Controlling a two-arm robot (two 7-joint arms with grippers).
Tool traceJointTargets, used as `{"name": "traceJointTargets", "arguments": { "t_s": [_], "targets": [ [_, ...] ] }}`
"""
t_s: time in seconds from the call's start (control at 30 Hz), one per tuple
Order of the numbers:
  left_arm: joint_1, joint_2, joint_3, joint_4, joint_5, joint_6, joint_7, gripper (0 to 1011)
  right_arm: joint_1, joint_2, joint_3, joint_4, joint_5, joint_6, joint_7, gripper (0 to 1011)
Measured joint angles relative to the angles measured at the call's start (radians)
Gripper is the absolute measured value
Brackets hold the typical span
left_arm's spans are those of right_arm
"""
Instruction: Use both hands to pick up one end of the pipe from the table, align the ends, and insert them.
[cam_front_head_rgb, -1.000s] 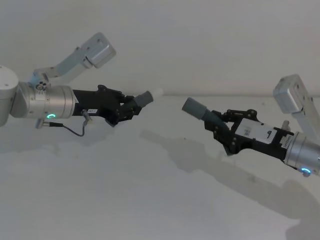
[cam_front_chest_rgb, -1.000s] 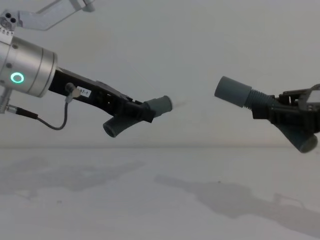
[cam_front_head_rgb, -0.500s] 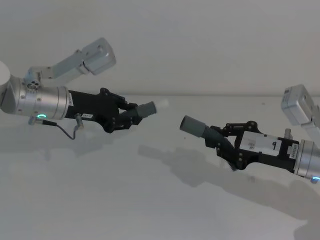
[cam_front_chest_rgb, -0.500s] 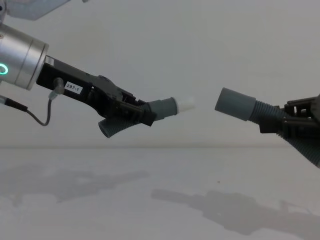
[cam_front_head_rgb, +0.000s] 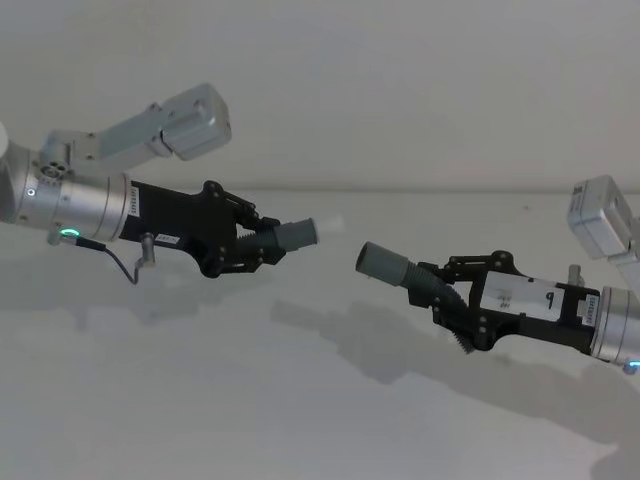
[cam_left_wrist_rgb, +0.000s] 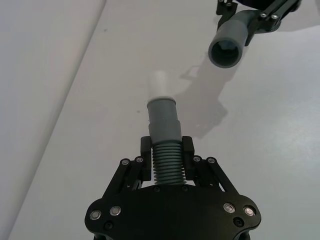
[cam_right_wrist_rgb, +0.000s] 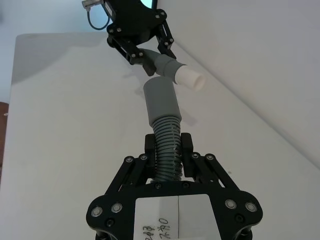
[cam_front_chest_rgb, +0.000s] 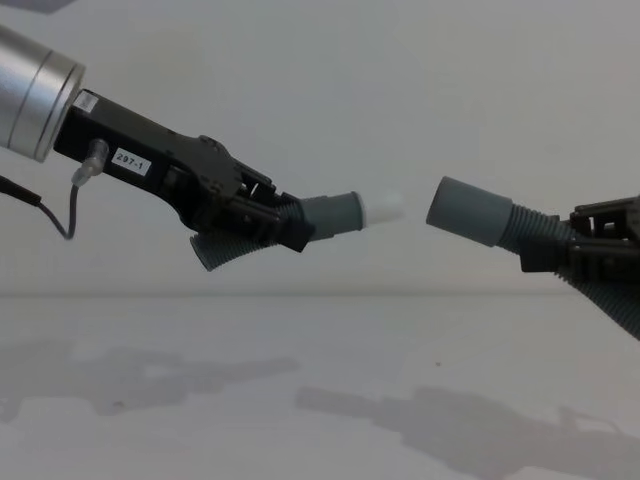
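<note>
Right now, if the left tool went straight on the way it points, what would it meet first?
Probably the table, though depth is unclear: the left tool slants downward, its line passing under the open cuff held by the right tool.

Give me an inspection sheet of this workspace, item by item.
Surface: white table, bare apart from shadows.
Job's things: white-tipped piece and open-mouthed piece, both held in the air, ends facing each other, apart, not yet inserted.
Clutter: nothing seen.
Claws: left claw shut on the white-tipped piece's ribbed part; right claw shut on the open-mouthed piece's ribbed part.
Cables: thin cable looped under the left wrist, off the table.
Surroundings: plain pale wall.
</note>
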Motion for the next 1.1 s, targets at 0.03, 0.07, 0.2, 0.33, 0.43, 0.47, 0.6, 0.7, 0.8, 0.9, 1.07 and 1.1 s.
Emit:
{"name": "traceJointTargets", "arguments": {
  "t_s": [0.03, 0.07, 0.2, 0.33, 0.43, 0.47, 0.6, 0.7, 0.8, 0.9, 1.07, 1.1],
  "targets": [
    [0.0, 0.001, 0.001, -0.001, -0.001, -0.002, -0.002, 343, 0.0, 0.001, 0.0, -0.001, 0.001, 0.0, 0.0, 283],
    [-0.001, 0.004, 0.002, -0.005, -0.003, -0.005, -0.007, 343, -0.001, 0.002, -0.001, -0.002, 0.005, 0.001, 0.001, 283],
    [-0.002, 0.009, 0.004, -0.009, -0.009, -0.011, -0.013, 343, -0.002, 0.003, -0.003, -0.003, 0.013, 0.004, 0.001, 283],
    [-0.002, 0.013, 0.005, -0.014, -0.019, -0.018, -0.022, 343, -0.002, 0.003, -0.006, -0.005, 0.019, 0.009, 0.0, 283],
    [-0.002, 0.016, 0.006, -0.016, -0.024, -0.021, -0.025, 343, -0.002, 0.004, -0.009, -0.005, 0.024, 0.011, -0.001, 283],
    [-0.002, 0.017, 0.006, -0.018, -0.027, -0.023, -0.027, 343, -0.002, 0.004, -0.01, -0.005, 0.025, 0.012, -0.002, 283],
    [-0.002, 0.021, 0.007, -0.02, -0.035, -0.026, -0.032, 343, -0.002, 0.004, -0.013, -0.006, 0.031, 0.016, -0.005, 283],
    [-0.002, 0.023, 0.008, -0.022, -0.042, -0.028, -0.036, 343, 0.0, 0.003, -0.017, -0.006, 0.033, 0.018, -0.008, 283],
    [-0.002, 0.025, 0.01, -0.023, -0.048, -0.029, -0.039, 343, 0.001, 0.002, -0.02, -0.006, 0.037, 0.02, -0.011, 284],
    [-0.002, 0.028, 0.011, -0.025, -0.054, -0.03, -0.043, 343, 0.002, 0.002, -0.023, -0.005, 0.039, 0.022, -0.014, 283],
    [-0.003, 0.032, 0.014, -0.026, -0.063, -0.031, -0.047, 343, 0.004, 0.003, -0.028, -0.002, 0.042, 0.025, -0.022, 283],
    [-0.003, 0.032, 0.014, -0.026, -0.064, -0.031, -0.048, 343, 0.005, 0.003, -0.028, -0.001, 0.042, 0.025, -0.023, 283]
  ]
}}
